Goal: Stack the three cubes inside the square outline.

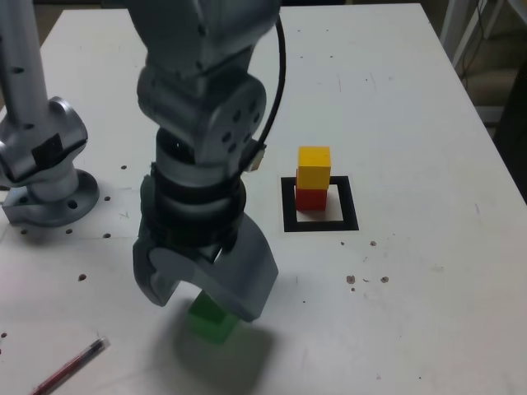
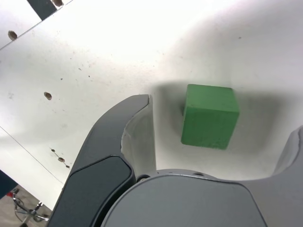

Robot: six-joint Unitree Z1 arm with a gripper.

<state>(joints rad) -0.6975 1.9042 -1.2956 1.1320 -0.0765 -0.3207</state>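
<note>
A green cube (image 1: pixel 212 319) (image 2: pixel 209 116) rests on the white table near its front edge. My gripper (image 1: pixel 204 303) (image 2: pixel 218 123) hangs open over it, one finger on either side, and neither finger touches the cube. Further back, toward the exterior view's right, lies the square outline (image 1: pixel 288 206). A red cube (image 1: pixel 310 197) stands inside it at the far edge of the pale centre. A yellow cube (image 1: pixel 314 166) sits on top of the red one, turned slightly askew.
The arm's grey base (image 1: pixel 45 177) stands at the exterior view's left. A red pen (image 1: pixel 70 368) lies near the front left corner. Small holes dot the tabletop (image 1: pixel 412 123), whose right edge runs past the outline.
</note>
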